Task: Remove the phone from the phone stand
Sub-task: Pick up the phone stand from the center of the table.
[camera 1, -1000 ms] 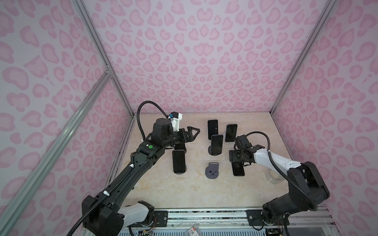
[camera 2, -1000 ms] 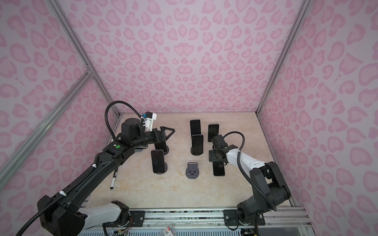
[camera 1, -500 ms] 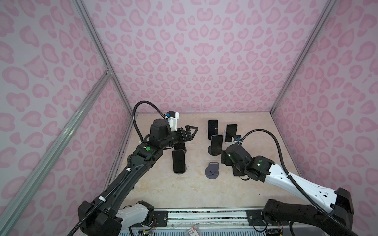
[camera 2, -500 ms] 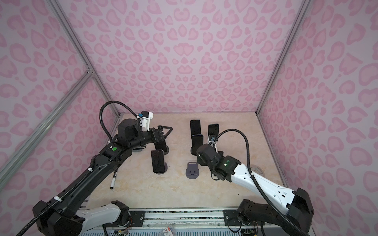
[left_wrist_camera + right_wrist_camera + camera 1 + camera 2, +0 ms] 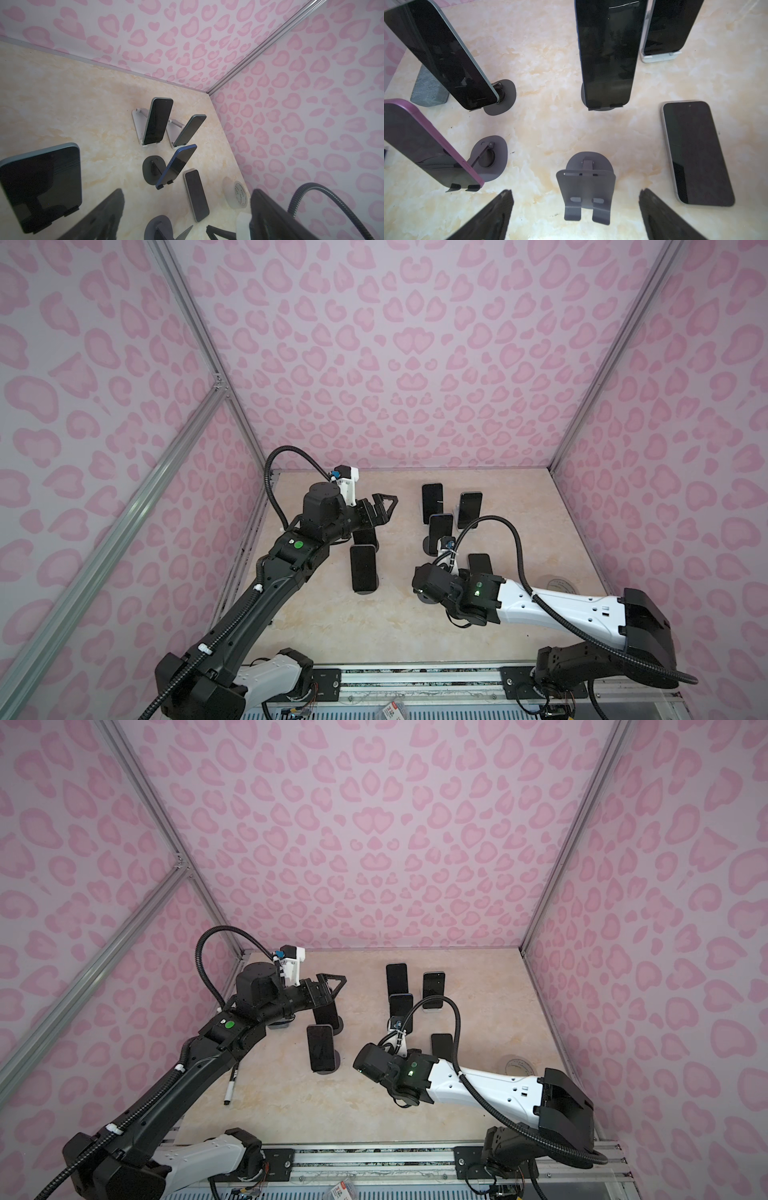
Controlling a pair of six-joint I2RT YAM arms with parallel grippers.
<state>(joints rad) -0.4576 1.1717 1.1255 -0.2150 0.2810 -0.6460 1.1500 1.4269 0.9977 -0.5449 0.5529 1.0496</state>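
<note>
**Top views.** The left gripper (image 5: 384,506) hangs above the table (image 5: 332,626) with its fingers parted and empty. A phone leans on a stand directly beneath it. The right gripper (image 5: 575,190) is hidden here under its own wrist housing (image 5: 436,585). The freed phone (image 5: 480,564) lies flat just beyond that housing, partly covered by it in both top views.

**Left wrist view.** We see the left gripper's fingers (image 5: 104,216) as two dark blurs, wide apart, with nothing clamped between them. Well ahead of the fingertips the freed phone lies face up. A tape roll (image 5: 236,194) lies near it, and the blue phone (image 5: 178,164) leans on its stand just beside it.

**Right wrist view.** The right gripper's fingers (image 5: 492,216) stand apart and grip nothing. The empty stand (image 5: 586,187) sits below the gap between them, its cradle bare. The freed phone rests on the table just outside one finger, apart from the stand. The purple phone (image 5: 429,145) is propped on its stand outside the opposite finger.

**Progress.** We judge the removal done for this stand, since its phone is off, set down and released. We count five other phones propped on stands. If those also belong to the task, they remain to be lifted. Otherwise the arm has only to withdraw.
</note>
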